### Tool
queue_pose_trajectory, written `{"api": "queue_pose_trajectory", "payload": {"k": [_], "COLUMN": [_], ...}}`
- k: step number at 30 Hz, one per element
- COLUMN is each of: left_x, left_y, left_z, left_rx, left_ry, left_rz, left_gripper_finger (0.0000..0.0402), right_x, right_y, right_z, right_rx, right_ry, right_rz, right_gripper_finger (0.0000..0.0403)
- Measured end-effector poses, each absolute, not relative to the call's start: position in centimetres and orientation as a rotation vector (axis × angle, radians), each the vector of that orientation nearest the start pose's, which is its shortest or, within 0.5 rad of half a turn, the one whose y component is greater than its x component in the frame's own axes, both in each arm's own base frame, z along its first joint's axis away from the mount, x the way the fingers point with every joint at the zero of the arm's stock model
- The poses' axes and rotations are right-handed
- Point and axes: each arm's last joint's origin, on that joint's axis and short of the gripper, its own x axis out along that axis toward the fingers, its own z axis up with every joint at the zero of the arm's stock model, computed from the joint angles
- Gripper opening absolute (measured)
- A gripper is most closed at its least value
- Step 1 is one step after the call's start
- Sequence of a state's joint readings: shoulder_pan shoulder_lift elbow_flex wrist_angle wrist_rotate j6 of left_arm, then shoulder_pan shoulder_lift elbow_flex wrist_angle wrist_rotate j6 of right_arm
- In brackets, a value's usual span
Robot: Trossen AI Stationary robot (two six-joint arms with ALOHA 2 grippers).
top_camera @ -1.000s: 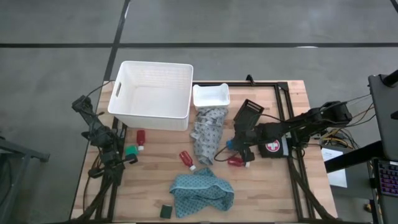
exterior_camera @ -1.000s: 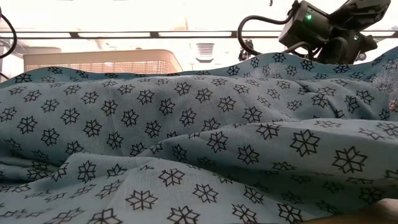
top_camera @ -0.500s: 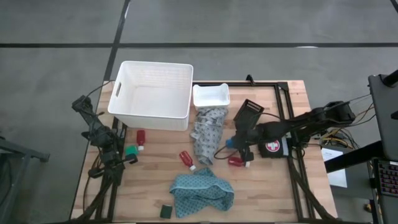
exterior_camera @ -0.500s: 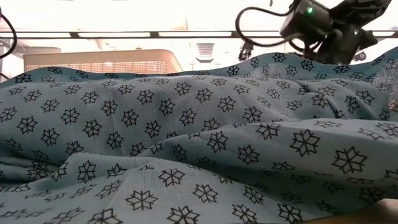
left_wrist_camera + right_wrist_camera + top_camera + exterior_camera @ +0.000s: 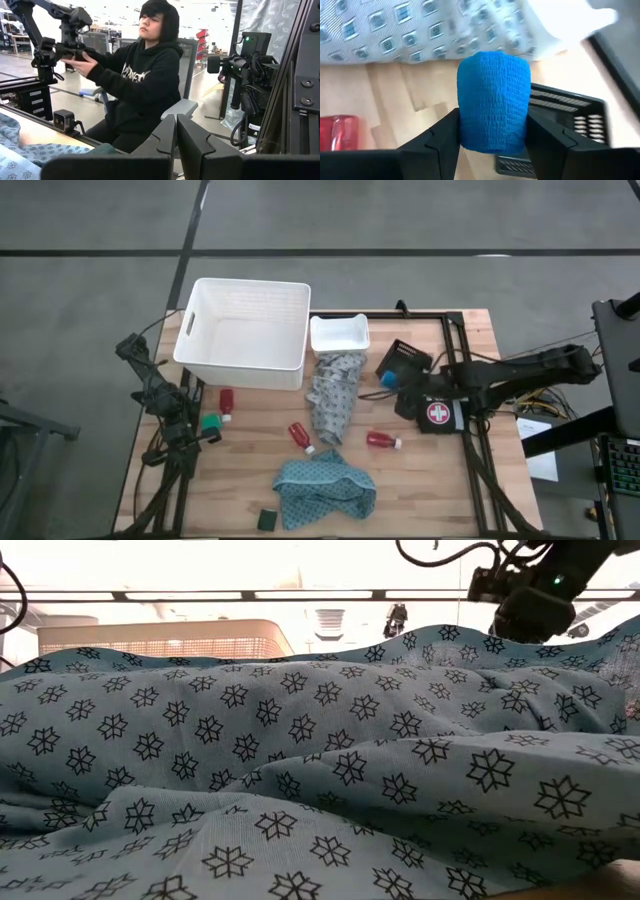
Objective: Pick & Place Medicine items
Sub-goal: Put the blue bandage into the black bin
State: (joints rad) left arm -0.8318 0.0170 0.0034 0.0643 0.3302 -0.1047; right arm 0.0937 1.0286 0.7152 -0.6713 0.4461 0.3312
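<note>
While the blue roll [image 5: 493,102] stood up tall between the two dark fingers [image 5: 436,137] of the right gripper [image 5: 392,380], those fingers squeezed it from both sides. It was held over the wood table [image 5: 430,470], beside the grey cloth [image 5: 333,395] and near the black pouch [image 5: 437,414] with the cross. One red bottle [image 5: 382,440] lay flat with its white cap pointing toward the pouch side. Far off at the table's left edge, the left gripper [image 5: 176,145] waited with its fingers pressed together.
</note>
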Motion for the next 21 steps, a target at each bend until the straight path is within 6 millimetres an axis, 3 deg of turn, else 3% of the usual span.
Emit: {"api": "queue_pose_trajectory", "payload": {"k": [7,21], "left_x": [5.8,5.8], "left_y": [-7.8,-7.8], "left_z": [16.9,16.9], "left_rx": [-0.106,-0.106], "left_ry": [0.009,0.009], "left_rz": [-1.164,-1.164], "left_gripper_finger": [0.0023,0.0023], "right_x": [17.2,15.6], "right_y": [-1.4,-9.1], "right_z": [24.4,23.1], "right_rx": [0.097,0.311], "right_ry": [0.845,0.99], "right_rz": [-0.578,-0.692], "right_gripper_finger": [0.0184,0.0185]}}
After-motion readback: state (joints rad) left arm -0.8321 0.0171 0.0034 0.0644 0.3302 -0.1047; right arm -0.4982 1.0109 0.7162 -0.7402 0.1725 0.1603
